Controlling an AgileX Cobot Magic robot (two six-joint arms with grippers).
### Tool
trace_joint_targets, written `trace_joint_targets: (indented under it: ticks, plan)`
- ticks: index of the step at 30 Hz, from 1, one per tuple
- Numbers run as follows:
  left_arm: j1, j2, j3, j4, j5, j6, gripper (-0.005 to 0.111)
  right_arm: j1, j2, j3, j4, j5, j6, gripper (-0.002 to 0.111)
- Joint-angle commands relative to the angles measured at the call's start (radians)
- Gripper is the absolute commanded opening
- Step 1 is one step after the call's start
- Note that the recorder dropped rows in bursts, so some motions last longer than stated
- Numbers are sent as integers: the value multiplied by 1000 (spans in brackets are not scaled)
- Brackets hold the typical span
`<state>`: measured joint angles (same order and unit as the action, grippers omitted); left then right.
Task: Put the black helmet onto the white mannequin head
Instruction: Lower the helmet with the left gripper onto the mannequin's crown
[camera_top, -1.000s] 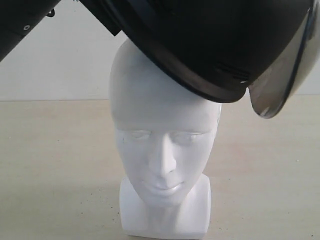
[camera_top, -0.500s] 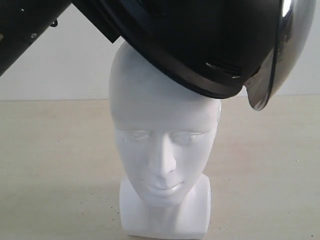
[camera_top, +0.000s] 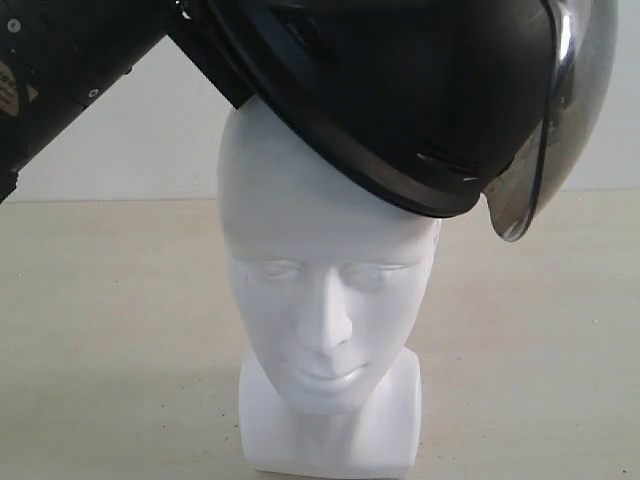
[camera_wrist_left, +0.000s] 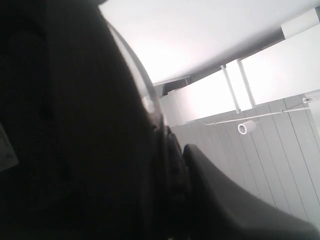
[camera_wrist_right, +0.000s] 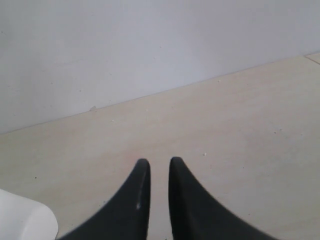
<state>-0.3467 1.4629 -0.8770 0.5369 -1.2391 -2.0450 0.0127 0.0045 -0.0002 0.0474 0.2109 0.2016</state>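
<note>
Left gripper (camera_top: 212, 60) is clamped on the rim of the black helmet (camera_top: 420, 90), which sits tilted on the crown of the white mannequin head (camera_top: 320, 260), visor (camera_top: 520, 200) off to one side. I'd swing the visor round to the face, level it, then lower slowly. Right gripper (camera_wrist_right: 159, 172) is empty, barely parted.

Soft, even light is falling across a pale beige tabletop (camera_top: 100, 350) and the plain white wall (camera_top: 120, 140) behind it, while bright panels (camera_wrist_left: 215, 95) are glowing beneath a white ceiling (camera_wrist_left: 190, 35), above grey slatted cladding (camera_wrist_left: 280, 150).
</note>
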Motion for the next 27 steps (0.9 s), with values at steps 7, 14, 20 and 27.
trace_joint_targets:
  ticks: [7, 14, 20, 27]
  plan:
    - [70, 0, -5, 81, 18, 55, 4, -4, -4, 0, 0, -4, -2, 13]
    - [70, 0, -5, 114, 18, 64, 4, -4, -4, 0, 0, -4, -2, 13]
    - [70, 39, -5, 125, 18, 57, 4, -4, -4, 0, 0, -4, -2, 13]
    - [70, 57, -5, 122, 18, 59, 4, -4, -4, 0, 0, -4, -2, 13]
